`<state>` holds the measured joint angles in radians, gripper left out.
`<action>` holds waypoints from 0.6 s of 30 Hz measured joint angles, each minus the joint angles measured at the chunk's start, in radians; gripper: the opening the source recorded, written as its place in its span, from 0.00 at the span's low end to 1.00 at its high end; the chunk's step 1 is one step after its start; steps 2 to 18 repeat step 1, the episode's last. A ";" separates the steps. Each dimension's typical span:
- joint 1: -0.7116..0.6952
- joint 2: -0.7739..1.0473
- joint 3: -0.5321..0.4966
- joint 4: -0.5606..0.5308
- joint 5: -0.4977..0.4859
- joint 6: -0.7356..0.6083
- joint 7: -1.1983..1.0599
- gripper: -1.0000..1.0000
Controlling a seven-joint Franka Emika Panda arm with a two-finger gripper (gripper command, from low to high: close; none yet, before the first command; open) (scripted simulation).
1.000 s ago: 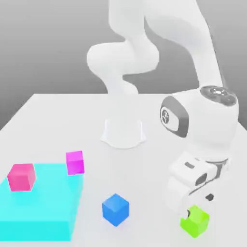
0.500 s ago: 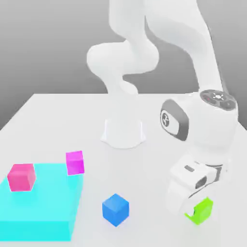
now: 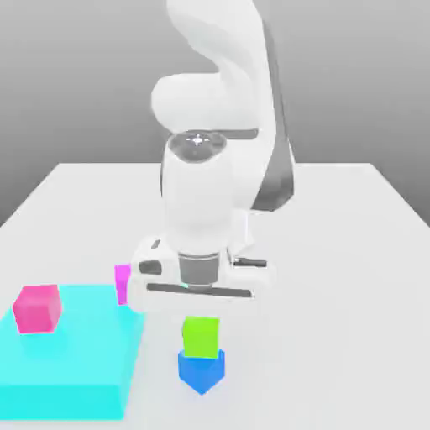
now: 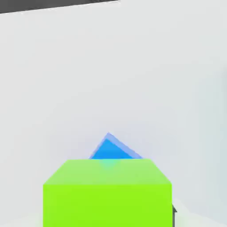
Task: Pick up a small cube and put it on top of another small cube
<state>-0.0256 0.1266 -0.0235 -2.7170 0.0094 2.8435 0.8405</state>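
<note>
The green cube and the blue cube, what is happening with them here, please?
A white robot arm is stacking small cubes on a pale table. At this moment the green cube sits on top of the blue cube, turned at a different angle from it, and the arm's hand is directly above the pair. On the exterior view's left lies a flat cyan block with a pink cube on it, and a magenta cube shows partly behind the hand.
</note>
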 joint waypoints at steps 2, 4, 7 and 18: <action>0.000 0.000 0.000 0.000 0.000 0.000 0.000 1.00; 0.000 0.000 0.000 0.000 0.000 0.000 0.000 1.00; 0.000 0.000 0.000 0.000 0.000 0.000 0.000 1.00; 0.000 0.000 0.000 0.000 0.000 0.000 0.000 1.00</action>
